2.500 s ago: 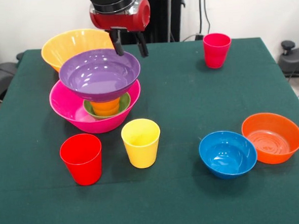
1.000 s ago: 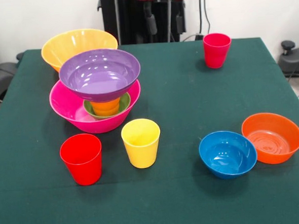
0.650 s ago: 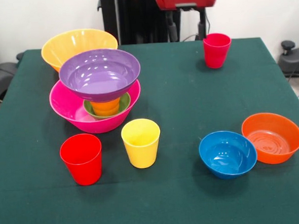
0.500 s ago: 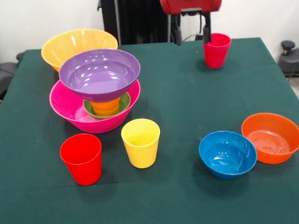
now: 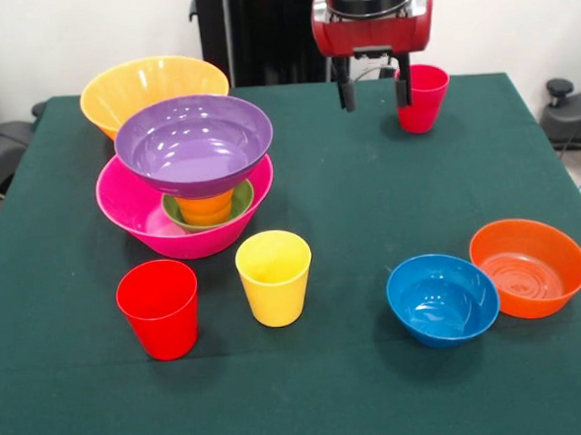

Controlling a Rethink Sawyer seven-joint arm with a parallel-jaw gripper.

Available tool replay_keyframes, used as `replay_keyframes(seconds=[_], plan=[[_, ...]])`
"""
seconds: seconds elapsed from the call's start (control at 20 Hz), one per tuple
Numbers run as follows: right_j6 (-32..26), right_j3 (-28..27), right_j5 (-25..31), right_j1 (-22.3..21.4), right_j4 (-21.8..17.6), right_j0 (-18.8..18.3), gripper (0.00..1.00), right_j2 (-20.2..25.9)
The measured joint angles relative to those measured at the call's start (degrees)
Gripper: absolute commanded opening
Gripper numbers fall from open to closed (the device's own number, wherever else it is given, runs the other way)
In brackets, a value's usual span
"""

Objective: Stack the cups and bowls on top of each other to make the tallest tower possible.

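Crimson-pink cup (image 5: pixel 421 97) upright at far right of tabletop (image 5: pixel 349 214), well apart from tower (image 5: pixel 191 174). Claw (image 5: pixel 373 92) open, empty, just left of cup. Step: approach. Next: centre over rim, descend, close.

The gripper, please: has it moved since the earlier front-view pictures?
Yes. The gripper has left the purple bowl, crossed rightward and come beside the crimson-pink cup, jaws open.

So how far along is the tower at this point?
Partly built: the hot-pink bowl holds the green bowl, the orange cup and the purple bowl on top. In hand: nothing; the open gripper hangs beside the crimson-pink cup. Left: that cup, red cup, yellow cup, blue bowl, orange bowl, orange-yellow bowl.
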Motion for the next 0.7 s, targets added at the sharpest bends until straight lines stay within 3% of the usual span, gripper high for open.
replay_keyframes(seconds=[0.7], plan=[[0.00,-6.94,3.93,1.86,-0.04,-0.31,1.00,0.00]])
